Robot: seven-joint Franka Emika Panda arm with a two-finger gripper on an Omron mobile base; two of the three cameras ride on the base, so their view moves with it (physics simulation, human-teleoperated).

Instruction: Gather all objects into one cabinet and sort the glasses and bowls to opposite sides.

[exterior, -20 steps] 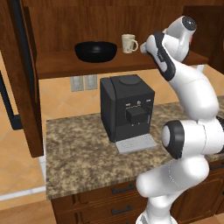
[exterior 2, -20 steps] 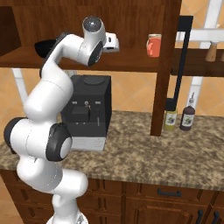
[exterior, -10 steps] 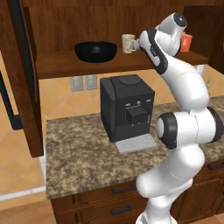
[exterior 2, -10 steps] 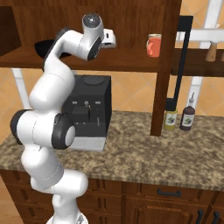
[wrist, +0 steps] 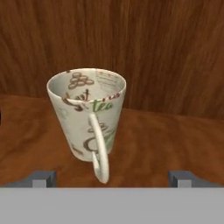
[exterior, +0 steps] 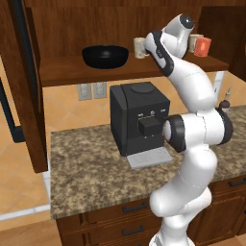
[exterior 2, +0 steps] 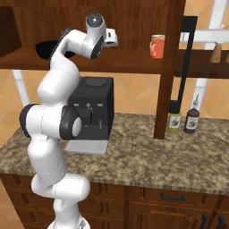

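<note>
Two-finger gripper [wrist: 109,178] spread wide, holding nothing; small dark fingertips [wrist: 40,178] stand either side of the small cream-beige printed mug [wrist: 87,118] with clear gaps, no contact. Landmark: that printed mug, upright on the shelf of the large dark reddish-brown wooden cabinet [exterior: 129,71], handle turned toward the hand camera, wood back panel close behind it. In the left base view, the white arm's wrist blocks only its handle and right edge. Wide glossy black bowl [exterior: 105,55] well to the left of the mug on the same shelf, apart from everything. Plain coral-orange mug [exterior: 202,46] to the right of the arm near the shelf's right end, with a beige mug [exterior: 195,42] touching or just beside it; cannot tell which. In the right base view, coral-orange mug [exterior 2: 157,46] upright near the cabinet's right post, well clear of the hand. Black coffee machine [exterior: 139,117] on the speckled granite counter [exterior: 91,168] directly below the shelf. Two sauce bottles [exterior 2: 192,120] on the counter beyond the right post.
</note>
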